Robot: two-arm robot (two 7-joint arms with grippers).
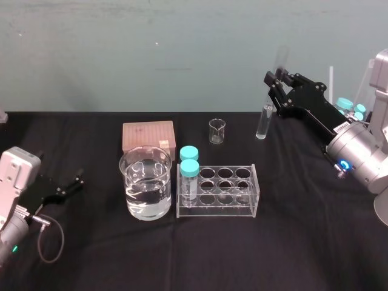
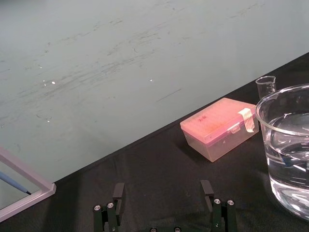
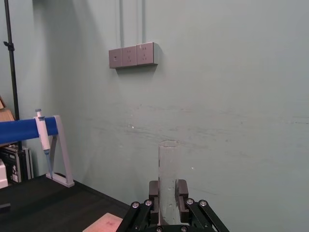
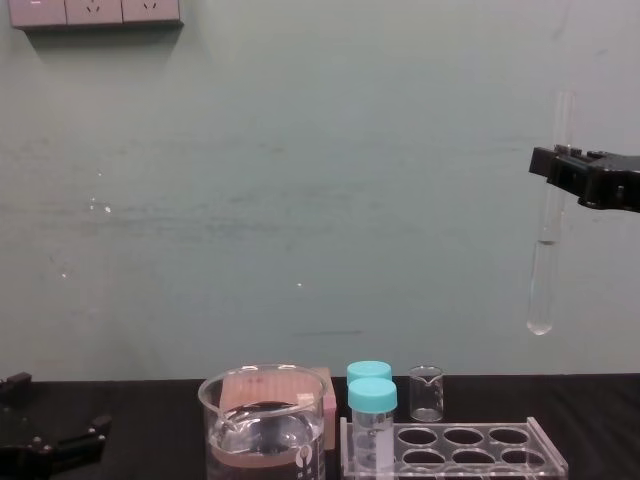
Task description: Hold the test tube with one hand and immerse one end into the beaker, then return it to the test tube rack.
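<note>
One upright test tube (image 4: 544, 275), mouth up

beaker (image 2: 289, 150) cut by left wrist edge | test tube (image 3: 169, 164) middle tucked behind right gripper (image 3: 168, 189) | rack (image 4: 553, 458) base cut off, chest view

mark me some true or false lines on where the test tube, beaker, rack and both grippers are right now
1. The right gripper holds the test tube upright in the air. True.
2. The tube's lower end is dipped in the beaker. False: it hangs high, well to the beaker's right, touching nothing.
3. The left gripper is open, low to the left of the beaker. True.
4. The test tube rack is empty. False: two turquoise-capped vials stand at its left end.
</note>
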